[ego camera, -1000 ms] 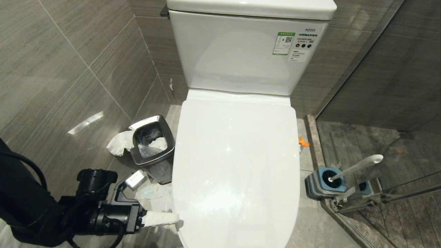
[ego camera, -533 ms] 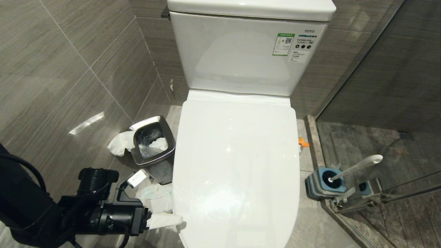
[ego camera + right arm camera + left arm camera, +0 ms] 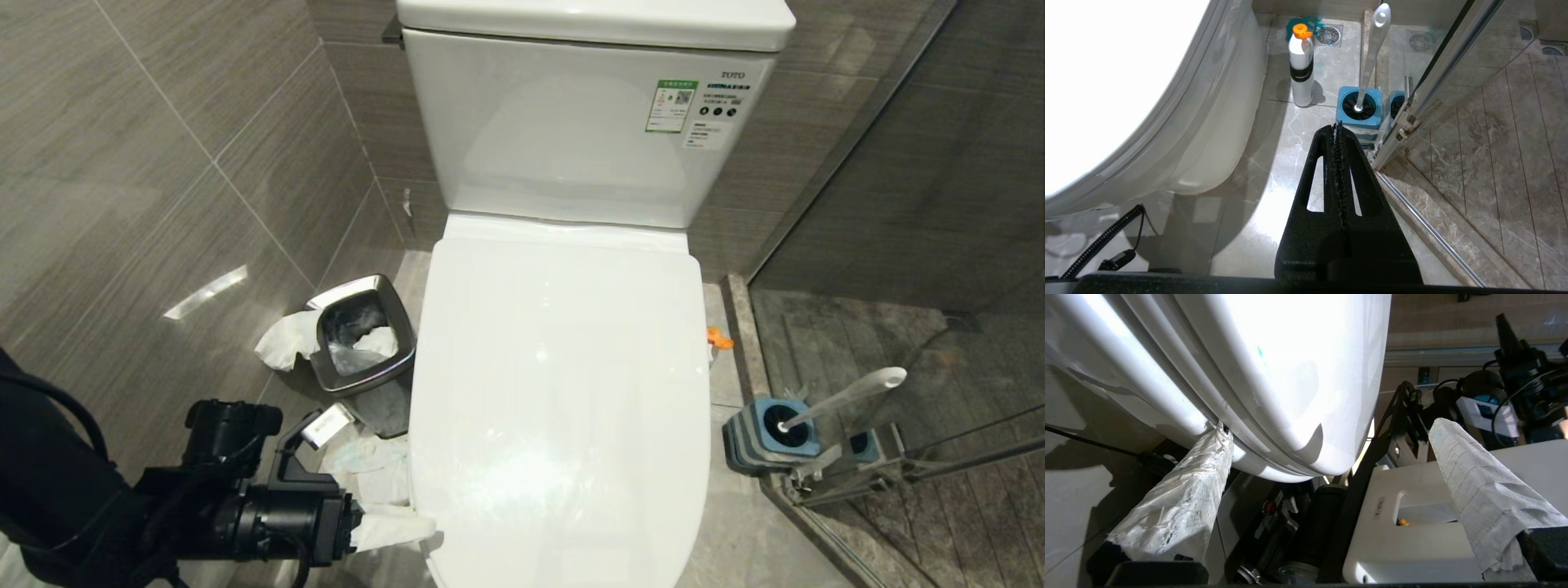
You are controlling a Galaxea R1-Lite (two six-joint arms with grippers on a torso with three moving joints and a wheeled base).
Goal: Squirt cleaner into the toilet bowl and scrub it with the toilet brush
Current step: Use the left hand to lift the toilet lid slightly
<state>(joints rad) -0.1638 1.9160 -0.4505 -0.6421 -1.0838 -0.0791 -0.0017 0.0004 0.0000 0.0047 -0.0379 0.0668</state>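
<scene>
The left tool [image 3: 408, 527], spread wide and paper-wrapped, is set at the closed lid's [image 3: 559, 392] front-left edge, one fingertip [image 3: 1218, 435] lodged beneath it, the toilet bowl hidden below, while the toilet brush [image 3: 845, 396] is parked far right.

The toilet bowl's [image 3: 563, 392] glossy white lid is glaring at centre frame. A brushed steel waste bin [image 3: 363, 343] is shining at left. Rough white paper is wrapping the left gripper's [image 3: 1327, 445] fingers [image 3: 1180, 506].
</scene>
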